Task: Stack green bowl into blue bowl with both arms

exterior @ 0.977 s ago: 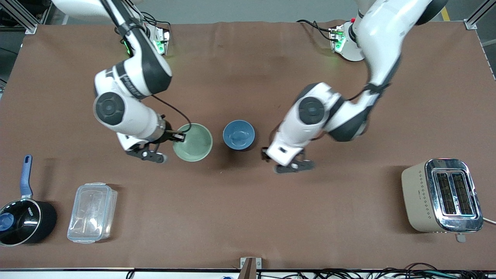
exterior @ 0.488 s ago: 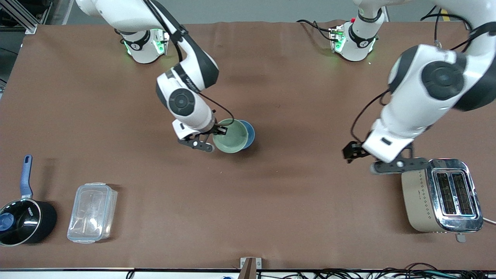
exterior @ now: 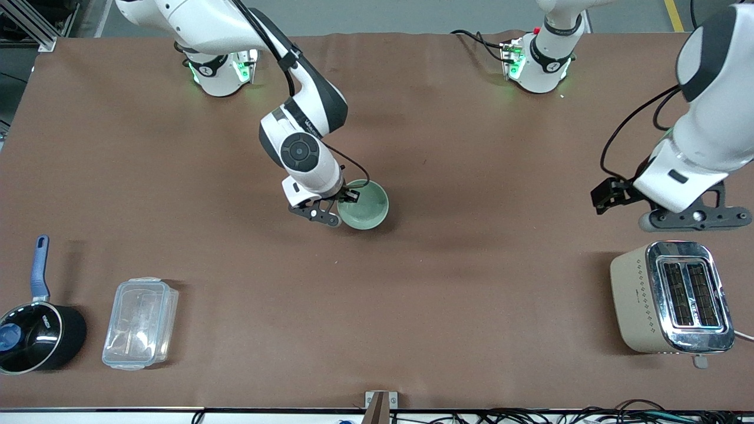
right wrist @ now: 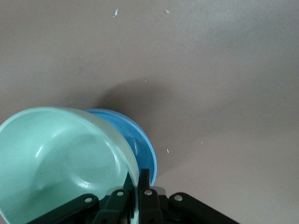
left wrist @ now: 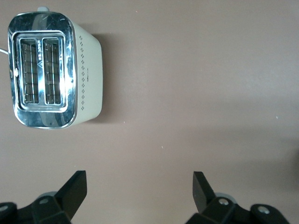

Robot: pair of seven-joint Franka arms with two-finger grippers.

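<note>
Gripping the smooth mint green bowl [exterior: 364, 205] by its rim, right gripper [exterior: 337, 207] is holding it over the round blue bowl [right wrist: 140, 142];
left gripper [left wrist: 140, 198] is hanging spread wide over bare brown table [exterior: 471, 294] near the toaster [exterior: 671, 297].

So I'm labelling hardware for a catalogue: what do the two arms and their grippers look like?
Both arms are glossy white with black joint bands and round black caps. Thin black cables loop near the wrists. The right gripper and left gripper are black, with two fingers. Green lights glow at the bases.
</note>
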